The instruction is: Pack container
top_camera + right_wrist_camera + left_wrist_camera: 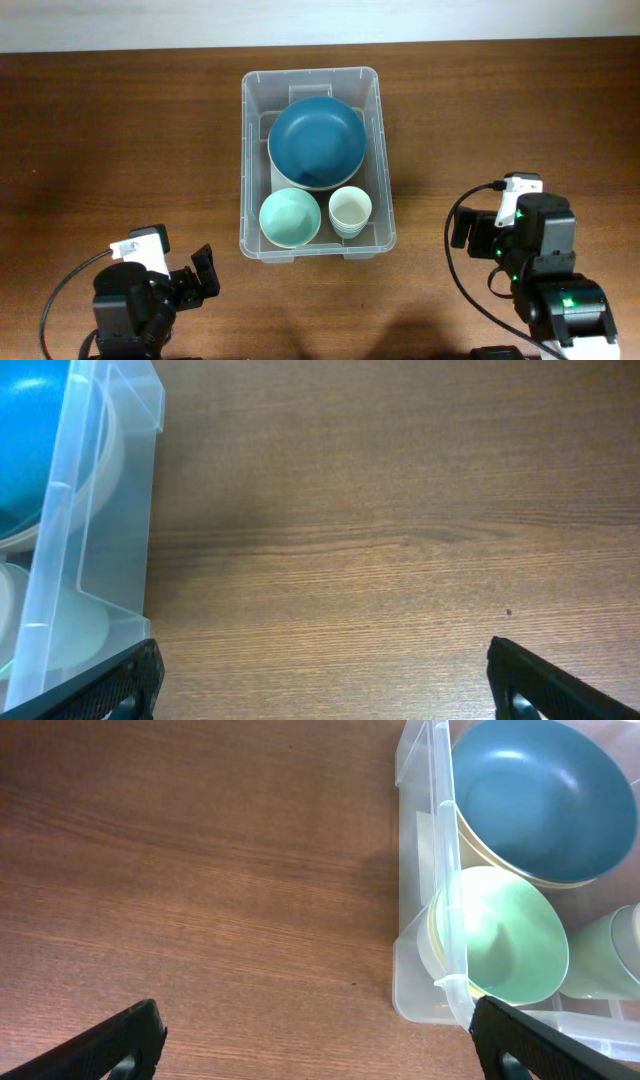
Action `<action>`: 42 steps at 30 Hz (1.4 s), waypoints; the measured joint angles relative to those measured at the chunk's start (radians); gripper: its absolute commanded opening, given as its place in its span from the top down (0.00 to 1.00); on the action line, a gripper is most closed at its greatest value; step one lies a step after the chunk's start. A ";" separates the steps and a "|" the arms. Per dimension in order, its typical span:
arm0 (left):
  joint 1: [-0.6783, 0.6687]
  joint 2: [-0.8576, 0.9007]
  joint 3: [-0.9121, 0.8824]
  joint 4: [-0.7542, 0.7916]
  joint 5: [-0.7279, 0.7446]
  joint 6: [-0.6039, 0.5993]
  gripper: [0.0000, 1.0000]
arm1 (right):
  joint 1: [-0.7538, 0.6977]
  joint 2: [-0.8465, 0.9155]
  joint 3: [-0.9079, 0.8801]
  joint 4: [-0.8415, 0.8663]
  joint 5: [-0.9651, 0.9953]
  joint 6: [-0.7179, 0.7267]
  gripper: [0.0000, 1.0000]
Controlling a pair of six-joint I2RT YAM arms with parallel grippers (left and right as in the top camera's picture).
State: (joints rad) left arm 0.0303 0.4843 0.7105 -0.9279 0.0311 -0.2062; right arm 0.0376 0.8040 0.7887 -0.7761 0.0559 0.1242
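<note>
The clear plastic container (252, 150) stands at the table's middle. Inside it lie a large dark blue bowl (316, 143), a mint green bowl (290, 217) and pale green cups (350, 211). In the left wrist view the container's corner (430, 970) sits at the right, with the blue bowl (535, 800) and green bowl (505, 935) in it. In the right wrist view the container wall (90, 550) is at the left. My left gripper (315, 1045) is open and empty at the front left. My right gripper (325, 680) is open and empty, right of the container.
The brown wooden table (120, 130) spreads on both sides of the container. A pale wall strip (320, 20) runs along the table's far edge. Both arm bases sit at the front corners.
</note>
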 measured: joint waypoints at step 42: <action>0.000 0.000 0.000 -0.003 0.000 0.000 0.00 | 0.031 -0.745 -0.499 0.235 0.003 -0.031 0.01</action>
State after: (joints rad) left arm 0.0303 0.4843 0.7101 -0.9306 0.0311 -0.2062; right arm 0.0685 0.0589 0.2897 -0.5407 0.0589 0.0929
